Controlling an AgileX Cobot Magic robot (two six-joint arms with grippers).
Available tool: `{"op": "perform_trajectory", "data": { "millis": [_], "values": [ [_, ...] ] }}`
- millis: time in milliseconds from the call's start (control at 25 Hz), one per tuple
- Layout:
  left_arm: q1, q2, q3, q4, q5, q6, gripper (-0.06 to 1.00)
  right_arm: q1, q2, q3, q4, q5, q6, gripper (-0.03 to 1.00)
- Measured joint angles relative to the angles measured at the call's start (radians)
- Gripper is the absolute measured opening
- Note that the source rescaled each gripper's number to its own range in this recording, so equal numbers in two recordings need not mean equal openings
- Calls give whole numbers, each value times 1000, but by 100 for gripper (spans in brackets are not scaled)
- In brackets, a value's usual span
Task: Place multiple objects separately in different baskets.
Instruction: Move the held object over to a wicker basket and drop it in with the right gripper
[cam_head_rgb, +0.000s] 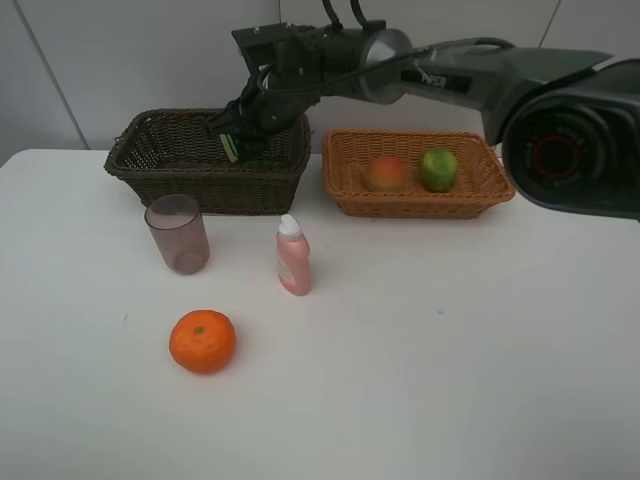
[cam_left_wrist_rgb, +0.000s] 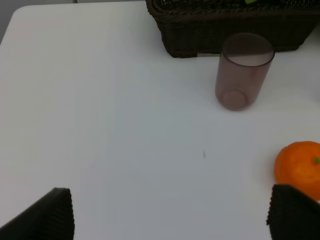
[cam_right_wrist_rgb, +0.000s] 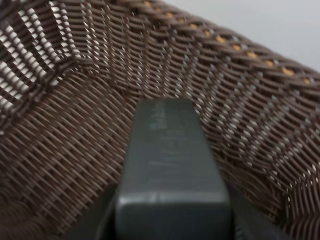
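Note:
My right gripper (cam_head_rgb: 238, 133) reaches across over the dark brown basket (cam_head_rgb: 150, 165), shut on the dark green object (cam_head_rgb: 232, 147). The right wrist view shows the object (cam_right_wrist_rgb: 172, 165) just above the basket's woven inside (cam_right_wrist_rgb: 75, 125). The peach (cam_head_rgb: 385, 173) and lime (cam_head_rgb: 438, 169) lie in the light orange-tan basket (cam_head_rgb: 350, 195). The mauve cup (cam_head_rgb: 178, 233), pink bottle (cam_head_rgb: 293, 257) and tangerine (cam_head_rgb: 202, 341) stand on the table. My left gripper (cam_left_wrist_rgb: 172, 215) is open and empty, well above the table, with the cup (cam_left_wrist_rgb: 243, 70) and tangerine (cam_left_wrist_rgb: 300, 167) ahead of it.
The white table (cam_head_rgb: 450, 350) carries everything. The two baskets stand side by side at the back near the wall. The dark basket's front wall (cam_left_wrist_rgb: 200, 40) also shows in the left wrist view, behind the cup.

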Motion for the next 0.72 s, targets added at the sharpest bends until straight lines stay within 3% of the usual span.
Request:
{"op": "perform_trajectory", "data": {
  "millis": [160, 240, 440, 520, 720],
  "values": [
    [0, 0, 0, 0, 0, 0, 100, -1, 8, 0, 0, 0, 0, 2],
    [0, 0, 0, 0, 0, 0, 100, -1, 8, 0, 0, -5, 0, 7],
    [0, 0, 0, 0, 0, 0, 100, -1, 7, 0, 0, -29, 0, 59],
    [0, 0, 0, 0, 0, 0, 100, -1, 0, 0, 0, -16, 0, 74],
    [0, 0, 0, 0, 0, 0, 100, -1, -74, 0, 10, 98, 0, 84]
  ]
}}
